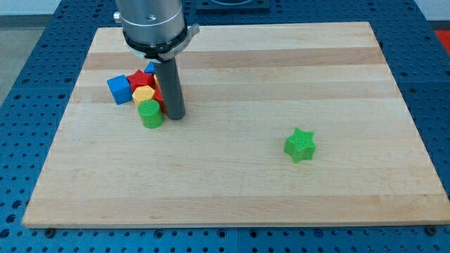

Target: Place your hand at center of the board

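My tip (175, 116) stands on the counter (232, 190) hemmed in on one side only: from about 8 to 11 o'clock a tight cluster blocks the way. The green cylinder (150, 113) sits just beside the tip at 9 o'clock, the yellow block (144, 94) and red block (143, 79) crowd in at 10 o'clock, the blue cube (119, 89) lies beyond them, and a small blue block (150, 68) peeks out at 11 o'clock, partly hidden by the rod. From 12 through 7 o'clock the wood lies open. The only other obstacle is the green star (300, 145), well apart at 4 o'clock.
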Controlling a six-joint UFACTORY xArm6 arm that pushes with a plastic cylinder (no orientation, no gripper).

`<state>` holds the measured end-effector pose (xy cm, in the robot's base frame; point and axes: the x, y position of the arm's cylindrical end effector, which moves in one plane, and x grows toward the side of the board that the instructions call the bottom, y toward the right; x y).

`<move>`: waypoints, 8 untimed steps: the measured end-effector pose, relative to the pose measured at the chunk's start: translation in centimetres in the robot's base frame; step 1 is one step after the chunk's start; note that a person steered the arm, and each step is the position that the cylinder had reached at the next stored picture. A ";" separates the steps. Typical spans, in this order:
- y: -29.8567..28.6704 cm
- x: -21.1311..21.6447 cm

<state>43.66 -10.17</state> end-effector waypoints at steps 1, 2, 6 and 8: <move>0.0 -0.1; 0.0 -0.2; 6.9 0.3; 7.4 0.3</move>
